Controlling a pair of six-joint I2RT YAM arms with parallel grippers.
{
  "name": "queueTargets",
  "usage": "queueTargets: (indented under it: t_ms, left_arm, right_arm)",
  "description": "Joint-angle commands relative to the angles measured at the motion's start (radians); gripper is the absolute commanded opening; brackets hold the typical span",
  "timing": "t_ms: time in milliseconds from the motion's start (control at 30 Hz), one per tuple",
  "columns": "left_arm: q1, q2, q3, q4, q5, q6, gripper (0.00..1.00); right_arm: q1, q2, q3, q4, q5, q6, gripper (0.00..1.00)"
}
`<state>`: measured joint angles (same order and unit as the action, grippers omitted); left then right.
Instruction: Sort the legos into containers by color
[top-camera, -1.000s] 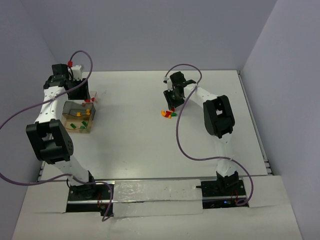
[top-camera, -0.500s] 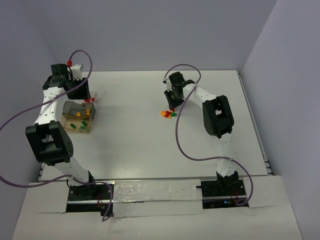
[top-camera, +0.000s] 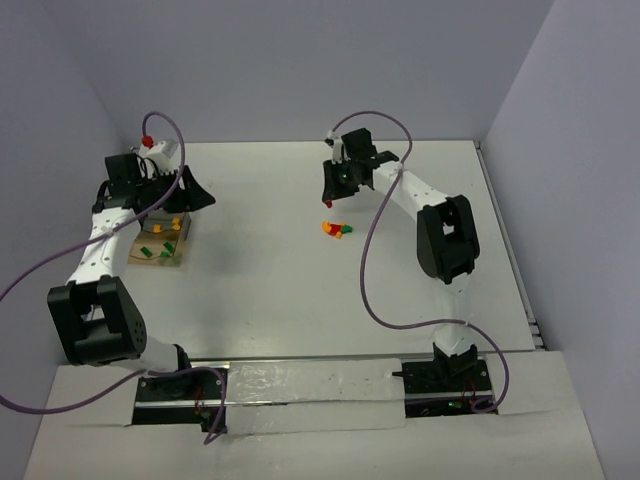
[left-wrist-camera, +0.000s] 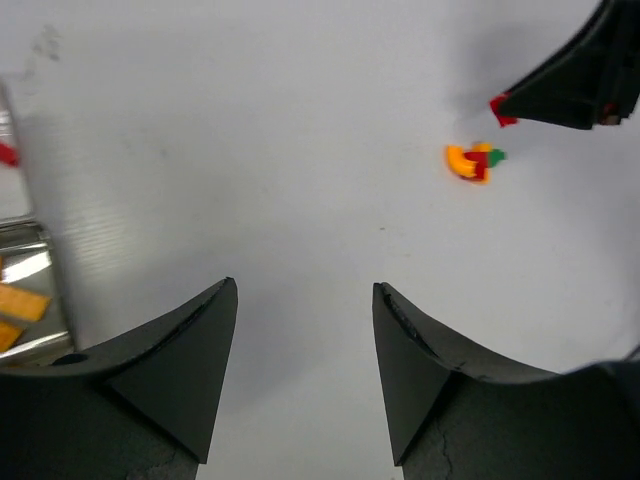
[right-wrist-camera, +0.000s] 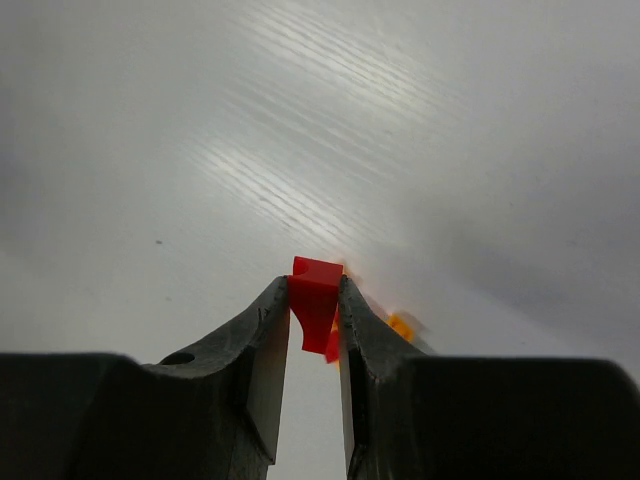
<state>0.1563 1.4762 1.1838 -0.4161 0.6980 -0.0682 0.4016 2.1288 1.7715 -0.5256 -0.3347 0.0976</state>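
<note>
Well, from overhead I see the containers near the left edge of the table. Green and orange-yellow bricks lie inside, though I cannot tell which tray holds which. My left gripper hangs near their far right corner. Its wrist camera adds what the top view hides: jaws spread, nothing between them, and a tray corner with orange pieces at far left. Mid-table lies the loose pile of legos in red, green and orange. Just past it hangs my right gripper. Only its own wrist view makes the grip plain: fingers pinching a red lego.
</note>
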Motion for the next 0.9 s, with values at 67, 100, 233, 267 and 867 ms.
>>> queueTargets:
  t_ms: [67,100,233,267,867]
  left_arm:
    - [-0.157,-0.107,-0.123,0.288,0.043,-0.16,0.66]
    - [-0.21,-0.112,-0.123,0.291,0.011,-0.15,0.66]
    - [-0.304,-0.076,-0.114,0.314,-0.105,-0.185,0.66]
    - [-0.313,-0.068,-0.11,0.321,-0.112,-0.192,0.66]
    - [-0.517,0.115,0.076,0.277,-0.324,-0.197,0.68]
  right_arm:
    - [0.006,-0.136,-0.067,0.244,-0.217,0.33,0.0]
    - [0.007,-0.143,-0.082,0.282,-0.238,0.413,0.0]
    - [0.011,-0.186,-0.192,0.494,-0.289,0.674,0.0]
    - [0.013,-0.191,-0.209,0.517,-0.289,0.728,0.0]
    - [0.109,-0.216,-0.263,0.483,-0.195,1.112,0.0]
